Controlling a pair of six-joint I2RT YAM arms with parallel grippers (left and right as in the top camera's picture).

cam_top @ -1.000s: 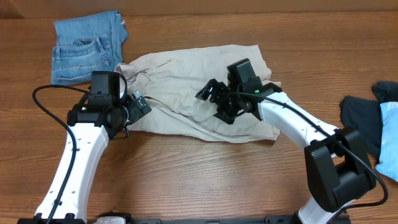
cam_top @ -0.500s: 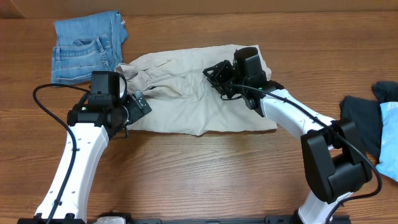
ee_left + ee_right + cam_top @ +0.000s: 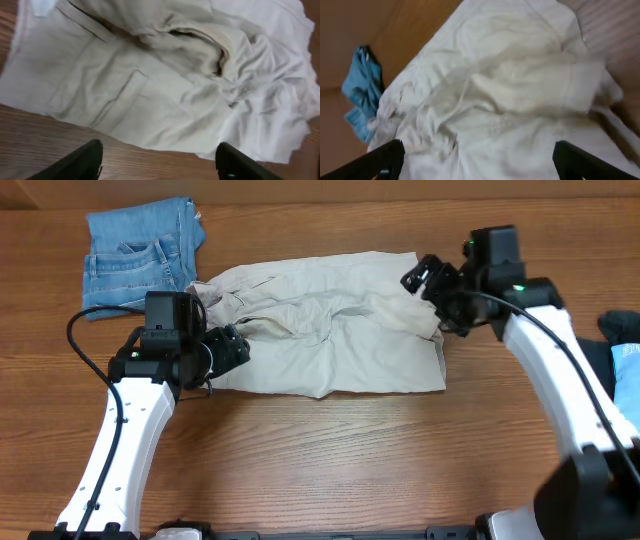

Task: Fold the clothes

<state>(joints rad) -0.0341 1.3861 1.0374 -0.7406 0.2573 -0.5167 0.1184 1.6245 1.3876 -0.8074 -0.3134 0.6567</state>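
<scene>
The cream-beige shorts (image 3: 330,340) lie crumpled across the middle of the table, with a back pocket showing in the left wrist view (image 3: 120,97) and rumpled folds in the right wrist view (image 3: 510,95). My left gripper (image 3: 232,350) is open and empty at the shorts' left edge, its fingers over the cloth. My right gripper (image 3: 425,280) is open and empty above the shorts' right end (image 3: 477,162). A folded blue denim piece (image 3: 140,255) lies at the far left. Dark (image 3: 585,365) and light-blue (image 3: 628,405) pieces lie at the right edge.
The wooden table (image 3: 330,460) runs along the front. The denim also shows as a blue patch in the right wrist view (image 3: 362,90). The table's back edge runs behind the clothes.
My right gripper has let go of the shorts and moved right and back, from their middle to their right end. The shorts' right leg now lies spread out. The left arm barely moved.
</scene>
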